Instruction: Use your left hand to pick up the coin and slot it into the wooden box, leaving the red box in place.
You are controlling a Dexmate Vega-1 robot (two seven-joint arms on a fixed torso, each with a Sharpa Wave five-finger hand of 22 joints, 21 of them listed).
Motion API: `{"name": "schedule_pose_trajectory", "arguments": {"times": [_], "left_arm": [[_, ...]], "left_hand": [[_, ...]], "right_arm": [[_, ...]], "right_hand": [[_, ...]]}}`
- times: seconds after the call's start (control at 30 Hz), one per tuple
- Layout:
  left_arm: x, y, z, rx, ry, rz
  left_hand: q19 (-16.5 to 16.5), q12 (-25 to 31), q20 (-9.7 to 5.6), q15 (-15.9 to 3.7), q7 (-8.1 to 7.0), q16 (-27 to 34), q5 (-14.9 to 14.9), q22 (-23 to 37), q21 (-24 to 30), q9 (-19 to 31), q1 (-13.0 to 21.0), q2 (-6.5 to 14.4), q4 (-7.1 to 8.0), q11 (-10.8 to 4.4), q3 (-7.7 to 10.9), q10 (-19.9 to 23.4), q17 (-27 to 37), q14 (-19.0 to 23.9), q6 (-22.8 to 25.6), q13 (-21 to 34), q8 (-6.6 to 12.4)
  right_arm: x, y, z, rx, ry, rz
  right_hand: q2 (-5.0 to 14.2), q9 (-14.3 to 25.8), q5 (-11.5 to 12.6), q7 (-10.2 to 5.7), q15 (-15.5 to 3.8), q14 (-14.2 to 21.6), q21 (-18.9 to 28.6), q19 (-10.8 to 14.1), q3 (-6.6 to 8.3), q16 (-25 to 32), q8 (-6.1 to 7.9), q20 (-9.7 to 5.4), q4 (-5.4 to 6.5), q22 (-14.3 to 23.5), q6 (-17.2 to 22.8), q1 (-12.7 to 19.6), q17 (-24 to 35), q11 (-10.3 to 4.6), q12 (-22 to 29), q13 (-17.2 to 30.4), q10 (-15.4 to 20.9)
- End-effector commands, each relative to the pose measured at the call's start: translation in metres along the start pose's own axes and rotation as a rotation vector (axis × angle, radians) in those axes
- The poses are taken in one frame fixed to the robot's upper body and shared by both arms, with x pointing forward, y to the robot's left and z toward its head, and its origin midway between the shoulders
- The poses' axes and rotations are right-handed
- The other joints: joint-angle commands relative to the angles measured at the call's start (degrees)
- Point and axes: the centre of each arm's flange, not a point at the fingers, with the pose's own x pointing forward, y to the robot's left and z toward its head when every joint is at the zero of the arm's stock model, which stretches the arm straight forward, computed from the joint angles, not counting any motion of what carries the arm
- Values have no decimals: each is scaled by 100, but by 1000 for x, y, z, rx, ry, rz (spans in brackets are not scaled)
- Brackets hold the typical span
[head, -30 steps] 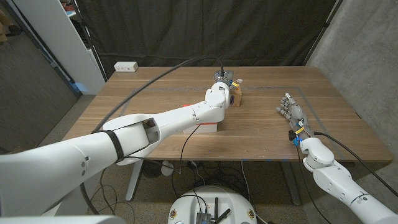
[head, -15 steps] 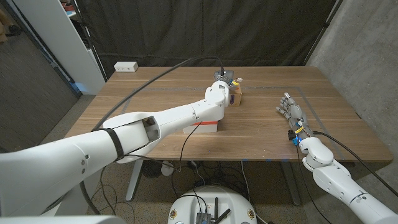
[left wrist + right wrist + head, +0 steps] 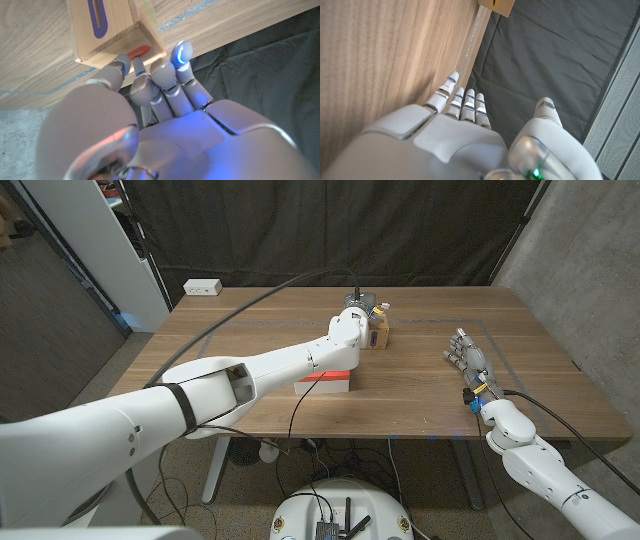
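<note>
The small wooden box [image 3: 378, 333] stands at the table's far middle. In the left wrist view the wooden box [image 3: 107, 30] shows a purple slot on one face and a red slot on another. My left hand [image 3: 354, 304] is right at the box, and its fingertips [image 3: 136, 66] bunch against the box's edge beside the red slot. I see no coin in any view, so whether the fingers pinch it is hidden. The red box [image 3: 325, 380] lies under my left forearm. My right hand [image 3: 468, 360] waits above the table to the right, fingers straight and holding nothing.
A white power strip [image 3: 202, 286] sits at the far left corner of the table [image 3: 250, 330]. A black cable runs along the left arm to the hand. Dark curtain hangs behind the table. The wooden box [image 3: 497, 6] also appears in the right wrist view.
My left forearm has shifted slightly to the left, uncovering more of the red box's top. The hand stays at the wooden box. The right hand has not moved.
</note>
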Motion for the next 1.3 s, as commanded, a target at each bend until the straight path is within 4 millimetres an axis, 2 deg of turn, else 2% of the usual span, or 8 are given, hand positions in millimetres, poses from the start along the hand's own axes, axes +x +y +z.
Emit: {"name": "schedule_pose_trajectory", "arguments": {"times": [0.03,0.8,0.97,1.0,1.03,1.13,1.23,1.3], "left_arm": [[-2,15,-3,-26,-7,21],[-2,40,-5,-42,-4,86],[-6,47,-15,-70,-25,111],[-6,47,-18,-83,-28,104],[-7,47,-21,-95,-30,105],[-12,48,-31,-138,-33,137],[-20,53,-39,-163,-30,176],[-25,57,-45,-178,-27,194]], "left_hand": [[57,-27,-473,-12,22,4,36,26,22,-59,-63,18,9,-34,-6,28,3,61,32,-13,49],[63,-19,-471,-14,-4,39,49,-23,45,-415,-120,69,-7,-47,29,9,-11,52,75,25,81],[11,-3,-470,-15,2,39,52,-36,24,-468,-147,90,8,-34,48,-43,13,4,48,99,78],[-9,-70,-468,-15,-25,-51,51,-61,6,-479,-169,98,14,-5,48,-110,-69,-90,41,46,79],[-116,-489,-459,-25,-66,-388,24,-493,-223,-521,-142,94,-29,-12,-17,-288,-524,-271,28,-410,84],[-328,-1126,-397,-34,-32,-892,-20,-1073,-413,-543,-55,181,-20,47,-209,-422,-1391,-457,-9,-1209,72],[-650,-1609,-256,-57,-44,-1186,-6,-1444,-585,-532,-51,325,9,160,-230,-716,-1749,-776,-62,-1718,79],[-793,-1914,-197,-67,-73,-1393,9,-1636,-670,-527,-99,451,40,150,-206,-873,-1927,-1008,-120,-1966,103]], "right_arm": [[0,1,1,1,-11,-8],[3,3,6,-2,-32,-17],[2,4,8,-2,-36,-19],[2,4,8,-2,-37,-19],[2,5,8,-6,-38,-16],[2,6,10,-11,-40,-15],[2,8,12,-15,-42,-13],[2,9,13,-17,-42,-12]], "right_hand": [[42,16,-11,12,-4,51,1,41,2,23,14,12,-10,12,46,21,9,12,-11,12,57],[41,16,-12,13,3,81,5,58,2,33,20,27,-11,12,78,23,9,13,-4,12,87],[40,17,-12,13,4,76,5,60,1,31,18,25,-11,12,78,23,9,8,-1,12,97],[40,17,-12,16,3,78,5,60,1,31,18,24,-11,12,78,23,9,7,-1,12,98],[39,17,-13,15,-5,78,5,62,1,31,18,25,-11,12,79,22,9,8,-2,12,94],[38,17,-13,12,-1,77,4,60,0,30,17,26,-11,12,79,22,9,10,-4,12,92],[38,17,-13,16,4,77,4,60,0,30,18,24,-12,12,83,22,9,17,-5,12,90],[38,17,-13,12,3,76,4,59,0,30,18,26,-12,12,83,22,9,13,-6,12,90]]}}
